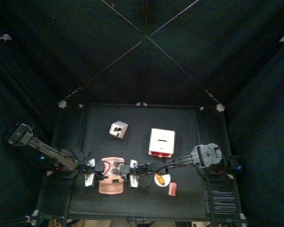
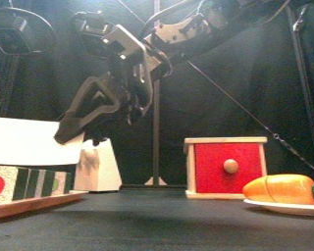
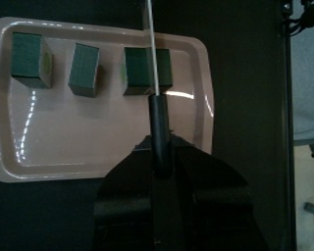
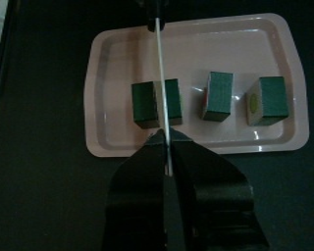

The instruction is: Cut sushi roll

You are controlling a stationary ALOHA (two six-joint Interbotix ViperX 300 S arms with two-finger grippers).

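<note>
We see a robot lab test pen, black curtains [image 1: 61,53] hung all round, a small black table [image 1: 132,120], toy food on a pink tray [image 4: 114,98], a red box [image 2: 227,167], two black arms overhead

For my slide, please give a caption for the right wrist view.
Knife blade over the end piece of three sushi pieces on a pink tray.

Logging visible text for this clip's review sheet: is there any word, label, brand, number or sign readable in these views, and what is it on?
None: no readable text in any view.
Pink tray: plain, no markings.
Green sushi pieces: no label.
Red and white box: only a round knob, no lettering.
White and red end of a sushi piece at the front view's left edge: red dot, no words legible.
</note>
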